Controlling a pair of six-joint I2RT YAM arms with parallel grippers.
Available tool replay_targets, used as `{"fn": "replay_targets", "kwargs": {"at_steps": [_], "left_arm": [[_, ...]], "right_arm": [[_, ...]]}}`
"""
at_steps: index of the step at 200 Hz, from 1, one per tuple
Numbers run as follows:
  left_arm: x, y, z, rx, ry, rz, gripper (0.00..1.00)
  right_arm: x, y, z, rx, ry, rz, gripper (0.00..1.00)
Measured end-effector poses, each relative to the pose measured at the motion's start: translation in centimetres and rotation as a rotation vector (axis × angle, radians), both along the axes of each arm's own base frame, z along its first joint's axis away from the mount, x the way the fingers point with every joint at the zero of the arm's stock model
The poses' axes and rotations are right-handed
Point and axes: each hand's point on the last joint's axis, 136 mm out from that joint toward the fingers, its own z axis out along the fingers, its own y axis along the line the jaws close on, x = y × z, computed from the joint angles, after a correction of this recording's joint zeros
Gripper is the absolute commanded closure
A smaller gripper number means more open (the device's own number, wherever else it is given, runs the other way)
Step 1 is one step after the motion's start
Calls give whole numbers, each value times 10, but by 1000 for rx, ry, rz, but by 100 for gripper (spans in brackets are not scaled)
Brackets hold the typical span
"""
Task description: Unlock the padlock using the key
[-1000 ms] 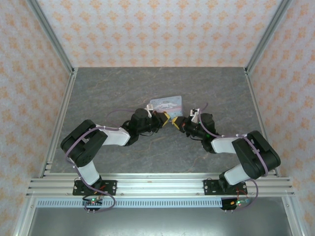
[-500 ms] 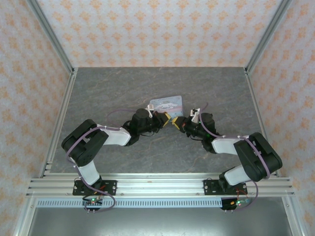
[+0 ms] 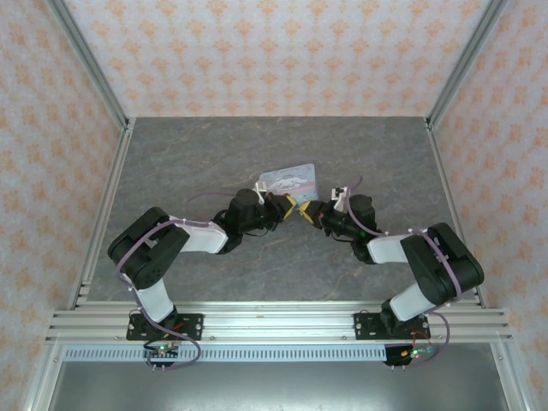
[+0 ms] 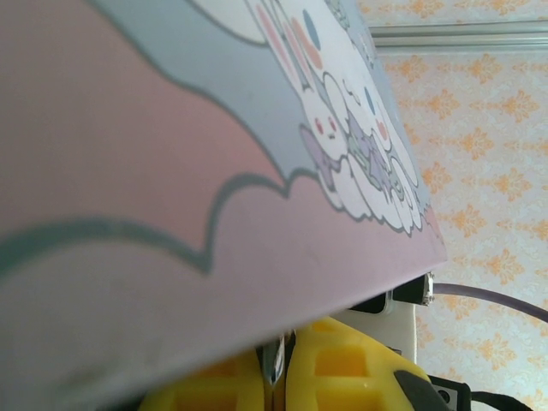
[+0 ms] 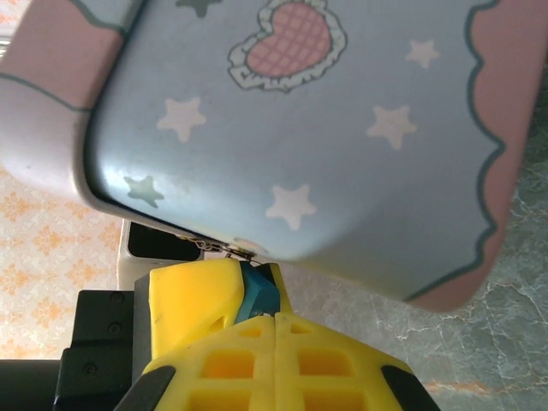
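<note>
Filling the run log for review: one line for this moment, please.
left gripper: shut on bluish padlock | right gripper: shut on key | site: grippers meet at edge of cartoon tin | key in lock: cannot tell

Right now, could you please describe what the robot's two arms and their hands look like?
The left arm and right arm share black joint housings and white link sections, and a thin purple cable loops along each. The left hand and right hand have bright yellow fingers moulded with a grid of square recesses.
</note>
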Motion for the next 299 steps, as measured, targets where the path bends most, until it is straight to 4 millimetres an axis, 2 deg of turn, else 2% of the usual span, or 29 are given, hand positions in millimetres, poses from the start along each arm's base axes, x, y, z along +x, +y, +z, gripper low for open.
{"fn": "replay_targets", "kwargs": {"at_steps": [28,97,137,219,299], "left_arm": [[2,2,5,-6,-11,6,100],[3,3,5,1,-17,17,100],[7,6,5,6,-23,42,100],[9,6,9,-4,-39,52,100],[9,7,7,1,-34,52,100]], "right_arm": [[2,2,6,11,-14,6,100],[5,5,5,33,5,19,100],[12,15,7,69,28,61,100],[17,13,11,78,37,160,100],[18,14,8,81,37,180,100]]}}
